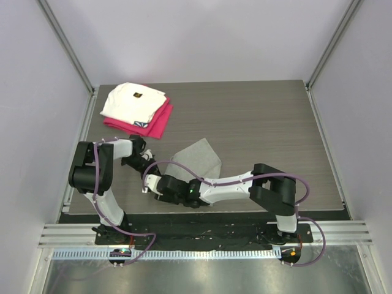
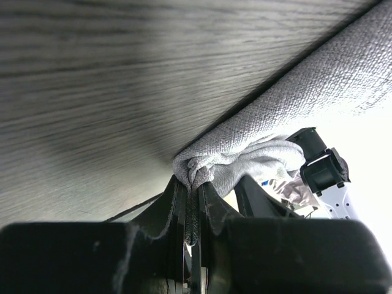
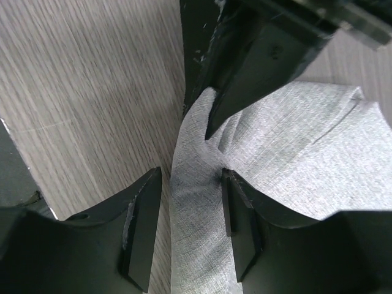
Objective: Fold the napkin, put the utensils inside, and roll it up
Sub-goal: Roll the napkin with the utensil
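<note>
The light-grey napkin lies on the wooden table near the front, one corner pulled toward the left. My left gripper is shut on that bunched corner; from above, the left gripper sits at the napkin's left tip. My right gripper is open and straddles a raised strip of napkin just below the left gripper's fingers. Its right pad touches the cloth and its left pad stands apart from it. In the top view the right gripper is just in front of the left one. The utensils are out of view.
A folded white cloth rests on a magenta-red folded cloth at the table's back left. The right arm stretches leftward along the front edge. Grey walls enclose the table on three sides.
</note>
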Action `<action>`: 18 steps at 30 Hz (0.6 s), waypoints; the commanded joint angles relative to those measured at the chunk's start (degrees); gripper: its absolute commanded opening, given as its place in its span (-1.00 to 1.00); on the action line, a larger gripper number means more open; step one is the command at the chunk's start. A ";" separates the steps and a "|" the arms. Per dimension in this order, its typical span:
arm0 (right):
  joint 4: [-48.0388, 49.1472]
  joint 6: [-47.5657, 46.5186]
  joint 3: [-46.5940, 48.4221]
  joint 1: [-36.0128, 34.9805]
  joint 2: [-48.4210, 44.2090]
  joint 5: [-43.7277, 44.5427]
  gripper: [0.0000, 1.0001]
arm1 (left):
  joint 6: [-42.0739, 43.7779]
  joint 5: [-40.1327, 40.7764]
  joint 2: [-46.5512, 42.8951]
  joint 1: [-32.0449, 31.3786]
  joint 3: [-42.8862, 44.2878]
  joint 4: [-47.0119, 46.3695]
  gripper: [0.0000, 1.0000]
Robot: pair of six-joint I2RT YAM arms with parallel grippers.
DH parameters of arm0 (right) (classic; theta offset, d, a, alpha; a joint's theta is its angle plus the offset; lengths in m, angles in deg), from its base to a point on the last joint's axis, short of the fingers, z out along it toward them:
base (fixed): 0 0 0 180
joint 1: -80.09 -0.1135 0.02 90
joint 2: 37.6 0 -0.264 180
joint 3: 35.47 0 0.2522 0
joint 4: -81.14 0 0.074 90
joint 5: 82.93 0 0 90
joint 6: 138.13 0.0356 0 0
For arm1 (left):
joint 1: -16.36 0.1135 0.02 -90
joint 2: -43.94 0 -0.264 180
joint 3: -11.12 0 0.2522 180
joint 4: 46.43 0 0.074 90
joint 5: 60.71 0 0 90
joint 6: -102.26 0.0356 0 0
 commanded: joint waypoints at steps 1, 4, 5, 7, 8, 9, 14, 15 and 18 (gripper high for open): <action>2.13 -0.25 -0.11 -0.08 1.09 -0.10 0.01 | 1.36 -0.62 0.18 0.57 1.79 2.63 -1.00; 1.70 -0.43 -0.55 -0.08 2.14 2.09 0.01 | 1.88 -0.62 0.44 0.65 2.14 3.16 -1.00; 1.61 -0.51 -0.90 0.01 2.23 2.54 0.01 | 2.23 -0.62 0.44 0.92 2.23 3.34 -1.00; 1.00 -0.51 -1.52 0.01 2.06 4.21 0.01 | 2.50 -0.70 0.44 1.18 2.40 3.78 -1.00; 0.82 -0.51 -2.39 -0.08 1.89 4.56 0.01 | 2.76 -0.70 0.44 1.44 2.49 3.87 -1.00; 0.64 -0.51 -2.83 0.01 1.54 4.83 0.01 | 2.85 -0.70 0.53 1.45 2.58 3.95 -1.00; -0.24 0.36 -5.91 0.01 0.30 5.09 -0.02 | 3.82 -0.62 0.62 2.24 3.02 4.74 -1.00; -0.33 0.63 -6.35 0.01 -0.05 4.92 -0.03 | 3.82 -0.70 0.71 2.50 3.02 4.83 -1.00; -0.85 1.33 -7.49 0.10 -0.40 4.04 -0.06 | 4.17 -0.79 0.71 2.76 3.28 5.01 -1.00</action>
